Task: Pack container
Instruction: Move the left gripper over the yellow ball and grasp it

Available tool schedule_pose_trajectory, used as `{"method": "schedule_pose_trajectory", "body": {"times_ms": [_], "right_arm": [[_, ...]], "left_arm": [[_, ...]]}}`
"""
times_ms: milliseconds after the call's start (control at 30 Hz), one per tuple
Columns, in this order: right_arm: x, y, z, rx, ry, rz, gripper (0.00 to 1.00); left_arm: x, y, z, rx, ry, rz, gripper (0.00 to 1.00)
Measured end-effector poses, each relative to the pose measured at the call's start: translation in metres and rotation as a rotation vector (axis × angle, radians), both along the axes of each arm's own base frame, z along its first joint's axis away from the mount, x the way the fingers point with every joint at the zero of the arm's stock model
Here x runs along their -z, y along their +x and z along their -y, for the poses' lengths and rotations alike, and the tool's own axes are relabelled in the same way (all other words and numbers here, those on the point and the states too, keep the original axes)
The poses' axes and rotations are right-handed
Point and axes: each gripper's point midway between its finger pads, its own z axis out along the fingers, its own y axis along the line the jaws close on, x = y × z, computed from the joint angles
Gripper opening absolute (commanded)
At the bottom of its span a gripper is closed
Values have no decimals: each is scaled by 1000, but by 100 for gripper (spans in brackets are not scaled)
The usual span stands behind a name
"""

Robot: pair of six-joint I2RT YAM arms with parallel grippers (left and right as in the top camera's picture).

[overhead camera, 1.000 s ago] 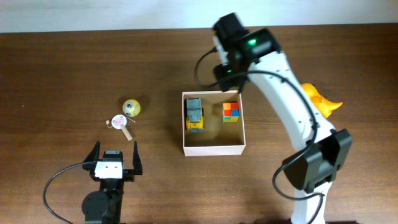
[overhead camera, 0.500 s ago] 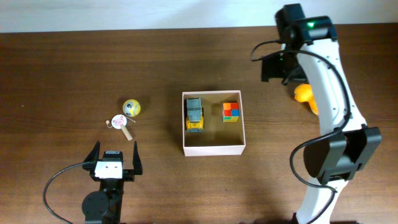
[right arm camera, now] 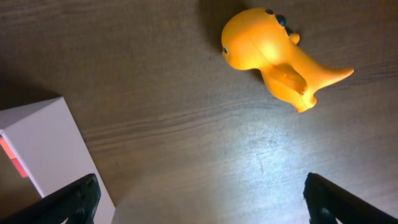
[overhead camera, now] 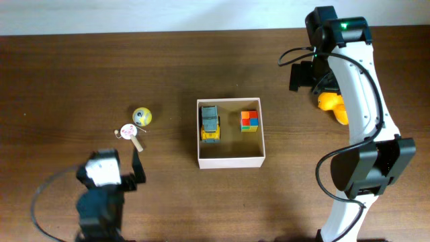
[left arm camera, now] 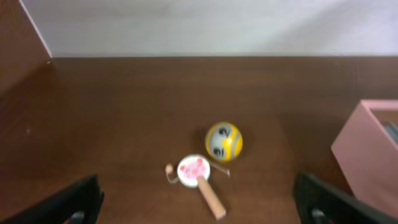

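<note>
One truck point(overhead camera: 210, 124), one cube point(overhead camera: 250, 121) in container point(overhead camera: 230, 161); ball point(left arm camera: 224, 140) print illegible

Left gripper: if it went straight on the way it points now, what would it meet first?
Probably the back wall, passing above the paddle toy lying ahead of the left gripper; the yellow ball sits just beyond. Depth is unclear.

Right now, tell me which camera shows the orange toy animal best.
The right wrist view is best. There the orange toy animal is seen close up, whole and unobstructed, with head, dark eyes and tail all visible. In the overhead view it is small and partly hidden under the right arm. The left wrist view does not show it.
</note>
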Motion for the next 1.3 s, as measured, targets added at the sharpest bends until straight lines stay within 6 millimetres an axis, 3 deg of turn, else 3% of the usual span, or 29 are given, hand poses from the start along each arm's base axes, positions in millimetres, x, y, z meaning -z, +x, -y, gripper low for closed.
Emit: {"method": "schedule_pose_trajectory", "body": {"times_ms": [133, 233, 367, 567, 667, 933, 1300], "right_arm": [[0, 0, 0, 0, 1, 0, 99], [-1, 0, 0, 1, -2, -1, 99], [-1, -1, 0, 1, -2, -3, 99], [-1, -2, 1, -1, -3, -5, 99], [-1, -2, 1, 0, -3, -7, 99], [0, -4, 1, 0, -4, -16, 99], [0, -4, 1, -1, -4, -16, 99]], "left_arm": [[-45, 33, -2, 0, -28, -154, 99], [-53, 61, 4, 34, -61, -348, 99], [-20, 95, 18, 104, -136, -628, 99], [51, 111, 32, 162, -223, -850, 99], [73, 120, 34, 178, -235, -887, 99], [77, 147, 20, 162, -124, -810, 99], [109, 158, 6, 166, -4, -857, 99]]}}
